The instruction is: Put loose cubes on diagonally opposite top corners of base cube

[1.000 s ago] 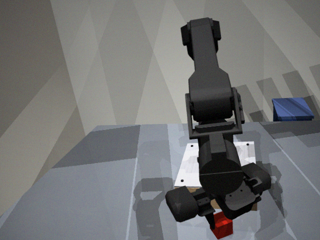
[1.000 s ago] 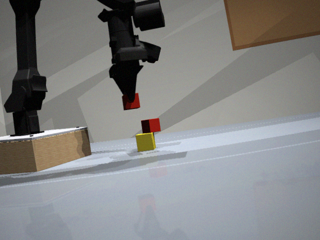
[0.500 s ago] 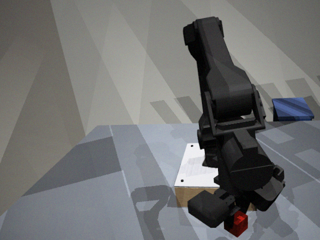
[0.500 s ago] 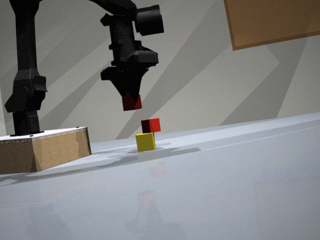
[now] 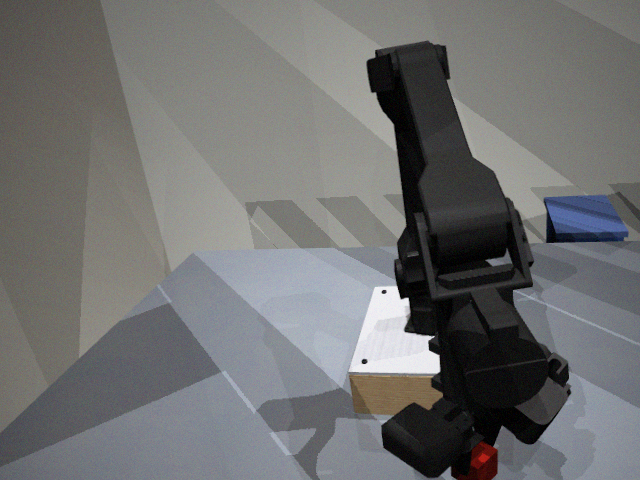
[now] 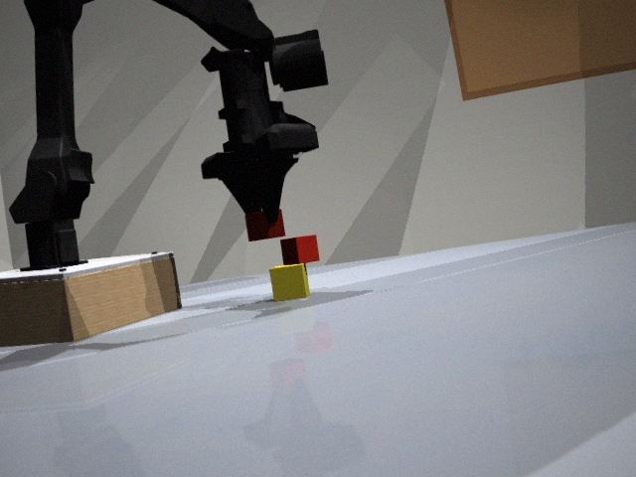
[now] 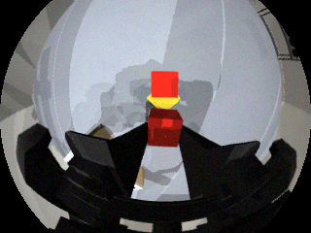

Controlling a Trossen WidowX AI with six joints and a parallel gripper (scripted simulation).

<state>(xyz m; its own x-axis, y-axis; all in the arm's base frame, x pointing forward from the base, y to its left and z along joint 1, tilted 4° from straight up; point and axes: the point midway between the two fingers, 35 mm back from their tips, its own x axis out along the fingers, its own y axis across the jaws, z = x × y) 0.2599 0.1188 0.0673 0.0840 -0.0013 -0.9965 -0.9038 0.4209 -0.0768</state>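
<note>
The yellow base cube (image 6: 289, 282) (image 7: 163, 102) stands on the table. One red cube (image 6: 307, 248) (image 7: 164, 83) rests on its top, offset over one corner and jutting past the edge. My gripper (image 5: 473, 455) (image 6: 264, 218) (image 7: 163, 126) is shut on the other red cube (image 5: 484, 458) (image 6: 256, 232) (image 7: 163, 137). That held cube is higher than the placed one, clear of the yellow top, and on its opposite side in the wrist view. It looks slightly tilted in the exterior view. The base cube and placed cube are not visible in the top view.
The arm stands on a wooden block (image 5: 395, 395) (image 6: 117, 295) with a white top plate (image 5: 379, 346), set back from the cubes. A blue box (image 5: 586, 217) is at the far right in the top view. A brown panel (image 6: 534, 41) shows at the upper right in the exterior view.
</note>
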